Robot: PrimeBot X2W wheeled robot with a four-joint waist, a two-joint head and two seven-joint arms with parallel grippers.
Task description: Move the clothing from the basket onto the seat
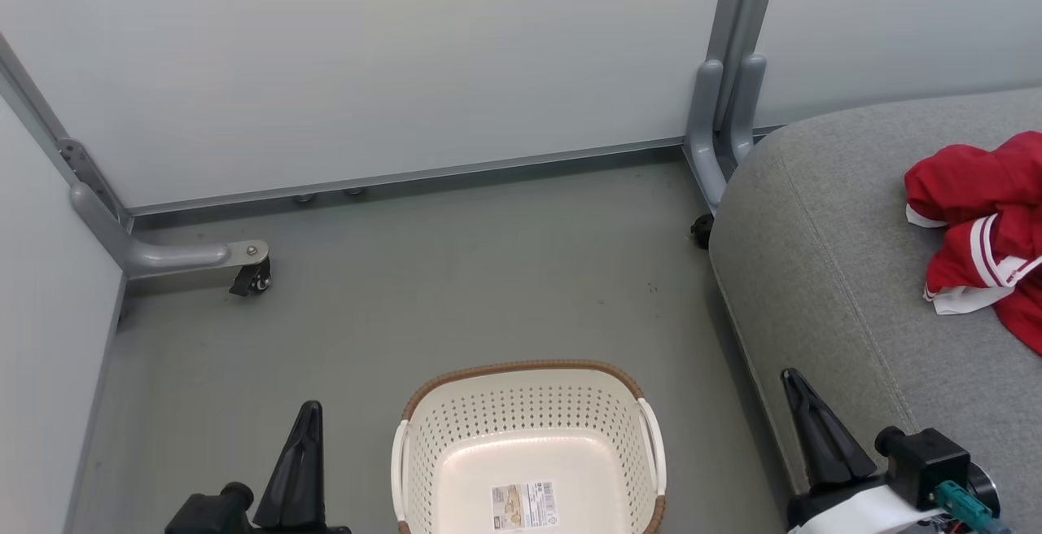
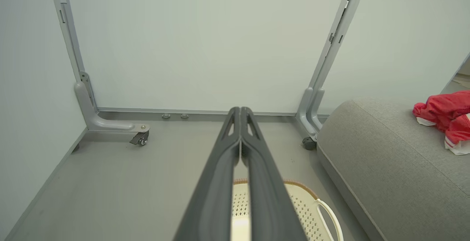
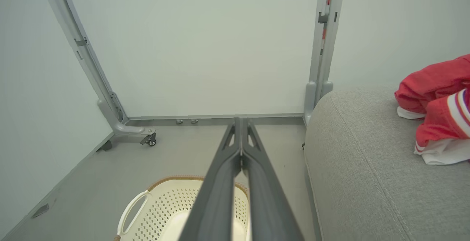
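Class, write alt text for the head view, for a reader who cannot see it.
The red and white clothing lies crumpled on the grey seat at the right, while the cream basket on the floor at bottom centre is empty apart from a label. The left gripper and right gripper sit shut at the bottom corners.

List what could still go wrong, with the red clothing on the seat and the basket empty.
1. The clothing lies crumpled on the seat, partly cut off by the head view's edge; whether all of it is supported cannot be told.
2. The right pincer, shut, hangs close to the seat's edge; a swing might snag the fabric.
3. The basket stands between the left pincer and the right; lowering either arm might knock it.
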